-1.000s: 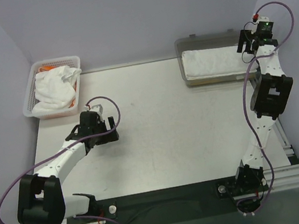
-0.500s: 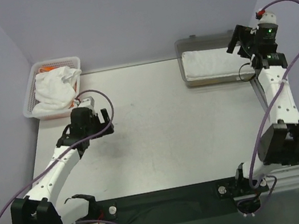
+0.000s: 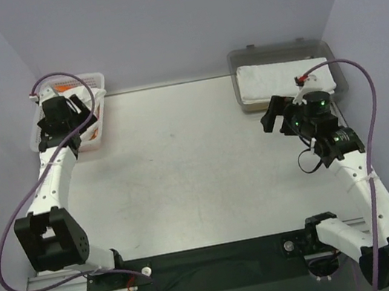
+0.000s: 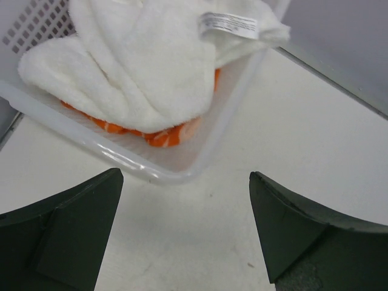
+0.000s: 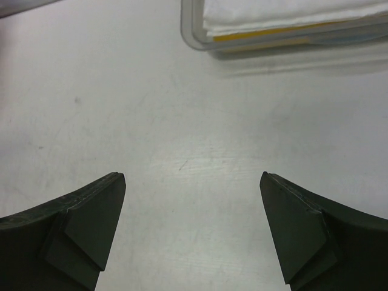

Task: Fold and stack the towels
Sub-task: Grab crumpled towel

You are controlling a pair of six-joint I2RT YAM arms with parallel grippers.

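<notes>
Top external view has the white table (image 3: 198,167) as the biggest thing, matte and a bit scuffed, with lots of bare surface in the middle. Next down is the grey tray (image 3: 275,48) at the far right corner, smooth see-through plastic with rounded corners. It holds a flat folded white towel (image 3: 273,79), and the right wrist view shows a yellow-edged towel (image 5: 260,35) sandwiched underneath it. Then there's the white mesh basket (image 4: 151,173) at the far left corner, hard plastic with a glossy rounded rim and a grid of little holes. That's where the unfolded stuff sits: a fluffy white terry towel (image 4: 151,66) bunched in soft lumps on top of an orange towel (image 4: 163,136) that only peeks out below it. Left gripper (image 4: 185,182) hangs right by the basket's rim, jaws spread wide, nothing in them. Right gripper (image 5: 193,176) is over bare table, a bit toward the near edge from the tray, jaws also wide and empty. My worry is that terry is thick and floppy, so a pinch into that heap could catch both towels at once. It could also grab just a loose fold and let the rest drag. The basket looks light too, so it might tip or slide off the corner if cloth snags on the mesh. Smallest thing is the sewn-in label (image 4: 229,24) on the terry towel, thin and slick. I'd guess that's a bad spot to pinch since it'd slip.
</notes>
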